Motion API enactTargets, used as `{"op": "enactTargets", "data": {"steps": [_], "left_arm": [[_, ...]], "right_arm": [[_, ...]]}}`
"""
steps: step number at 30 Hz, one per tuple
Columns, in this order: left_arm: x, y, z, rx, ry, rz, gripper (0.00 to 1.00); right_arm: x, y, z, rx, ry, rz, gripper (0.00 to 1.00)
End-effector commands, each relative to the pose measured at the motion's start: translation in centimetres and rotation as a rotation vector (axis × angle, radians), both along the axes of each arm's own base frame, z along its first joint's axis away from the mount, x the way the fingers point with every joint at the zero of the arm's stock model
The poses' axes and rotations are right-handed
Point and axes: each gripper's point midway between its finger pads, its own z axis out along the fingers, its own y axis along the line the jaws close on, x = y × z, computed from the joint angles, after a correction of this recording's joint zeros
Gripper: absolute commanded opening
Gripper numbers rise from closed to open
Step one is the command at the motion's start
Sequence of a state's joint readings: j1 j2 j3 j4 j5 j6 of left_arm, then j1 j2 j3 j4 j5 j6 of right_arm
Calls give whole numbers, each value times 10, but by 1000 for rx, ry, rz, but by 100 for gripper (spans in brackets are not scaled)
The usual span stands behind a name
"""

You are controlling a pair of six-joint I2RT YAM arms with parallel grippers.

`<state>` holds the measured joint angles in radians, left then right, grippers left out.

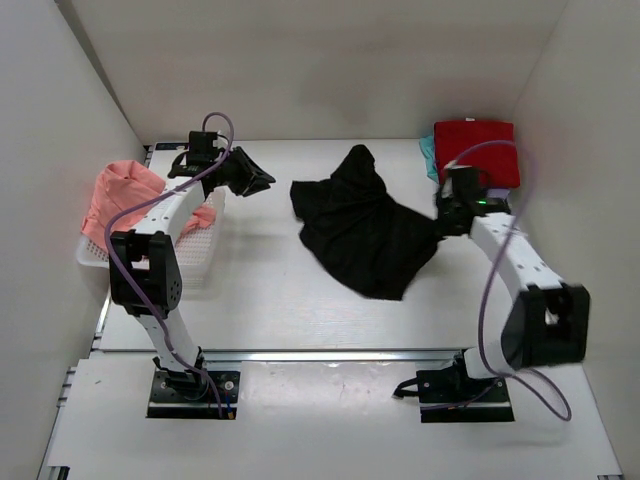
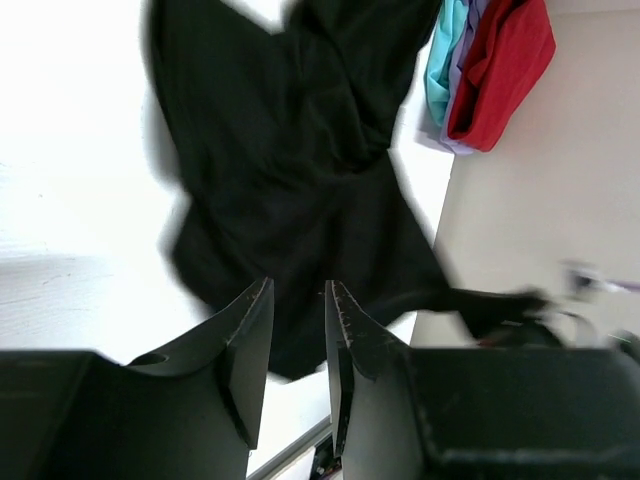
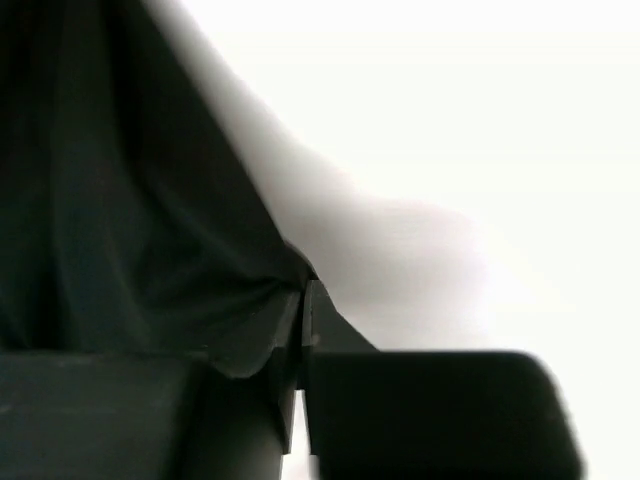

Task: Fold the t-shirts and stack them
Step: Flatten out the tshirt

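The black t-shirt [image 1: 365, 225] lies crumpled in the middle of the table, also in the left wrist view [image 2: 290, 170] and right wrist view [image 3: 120, 200]. My right gripper [image 1: 440, 222] is shut on the shirt's right edge [image 3: 300, 285]. My left gripper [image 1: 258, 180] is open and empty, raised left of the shirt, its fingers [image 2: 250, 330] apart. A folded red t-shirt [image 1: 478, 148] tops a stack at the back right, with teal [image 2: 447, 55] and lilac [image 2: 470, 40] shirts under it. A salmon-pink t-shirt [image 1: 120, 195] lies in the basket.
The white mesh basket [image 1: 195, 255] stands at the left edge of the table. White walls close in the back and both sides. The table's front rail [image 1: 330, 352] runs between the table top and the arm bases.
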<state>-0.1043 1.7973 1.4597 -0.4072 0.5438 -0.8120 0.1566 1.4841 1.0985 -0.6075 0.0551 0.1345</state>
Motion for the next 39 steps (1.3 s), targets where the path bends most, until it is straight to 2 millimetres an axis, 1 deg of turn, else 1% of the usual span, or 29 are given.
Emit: {"op": "enactTargets", "data": {"steps": [1, 2, 3, 4, 5, 6, 7, 9, 10, 11, 12, 14, 16, 17, 18, 19, 20, 21, 22, 23, 26, 29, 30, 33, 35, 36, 37, 38, 39], "left_arm": [[3, -12, 19, -17, -60, -42, 38], [5, -18, 18, -21, -61, -55, 38], [6, -25, 23, -17, -78, -67, 38], [12, -29, 24, -10, -94, -82, 40], [14, -34, 17, 1, -82, -93, 41], [17, -46, 27, 6, -112, -113, 42], [23, -55, 27, 16, -129, -132, 43], [27, -74, 13, 39, -118, -172, 43], [30, -82, 18, 46, -141, -186, 44], [31, -91, 15, 62, -156, -216, 44], [30, -100, 3, 84, -138, -228, 43], [26, -112, -8, 111, -130, -261, 45], [21, -123, -27, 136, -106, -286, 44], [23, -122, -36, 149, -90, -280, 45], [20, -128, -51, 170, -68, -302, 44], [19, -133, -54, 188, -69, -310, 44], [25, -130, -64, 221, -65, -299, 44], [23, -131, -77, 246, -42, -312, 44], [25, -127, -77, 270, -46, -303, 45], [28, -122, -90, 304, -33, -296, 45], [35, -105, -109, 354, -16, -291, 47], [40, -99, -125, 379, -4, -296, 48], [41, -102, -123, 374, -9, -300, 48], [40, -105, -135, 370, 0, -320, 50], [32, -117, -138, 332, 5, -351, 50], [24, -124, -145, 325, 23, -366, 50], [20, -128, -146, 310, 27, -378, 52], [12, -136, -148, 299, 40, -400, 53], [7, -137, -152, 289, 43, -414, 54]], "right_arm": [[-1, -73, 68, -85, -165, -201, 6], [-4, -92, 66, -112, -154, -244, 13], [-1, -102, 65, -145, -147, -268, 25], [-2, -107, 67, -168, -141, -281, 30], [0, -105, 69, -171, -145, -285, 33], [2, -100, 72, -154, -150, -279, 34], [4, -94, 74, -143, -151, -262, 36], [3, -87, 72, -134, -130, -261, 37], [-2, -81, 69, -144, -115, -238, 37], [-4, -78, 70, -143, -113, -235, 37], [-7, -77, 66, -155, -97, -227, 37], [-16, -78, 67, -143, -98, -231, 38], [-23, -80, 65, -121, -94, -244, 38], [-27, -80, 63, -113, -90, -244, 38], [-29, -79, 63, -111, -92, -243, 39], [-32, -80, 66, -116, -96, -242, 39], [-36, -85, 65, -105, -92, -267, 40], [-38, -88, 65, -112, -88, -266, 40], [-41, -88, 63, -114, -80, -276, 40], [-45, -90, 64, -114, -80, -272, 40], [-55, -89, 56, -98, -62, -273, 41], [-62, -86, 54, -82, -57, -271, 41], [-66, -84, 52, -81, -51, -272, 42], [-67, -82, 49, -66, -49, -277, 42], [-68, -84, 49, -73, -49, -278, 42], [-69, -84, 46, -65, -43, -283, 42], [-67, -86, 49, -66, -51, -285, 43], [-70, -87, 44, -66, -35, -280, 43], [-69, -85, 45, -63, -35, -283, 43]]}}
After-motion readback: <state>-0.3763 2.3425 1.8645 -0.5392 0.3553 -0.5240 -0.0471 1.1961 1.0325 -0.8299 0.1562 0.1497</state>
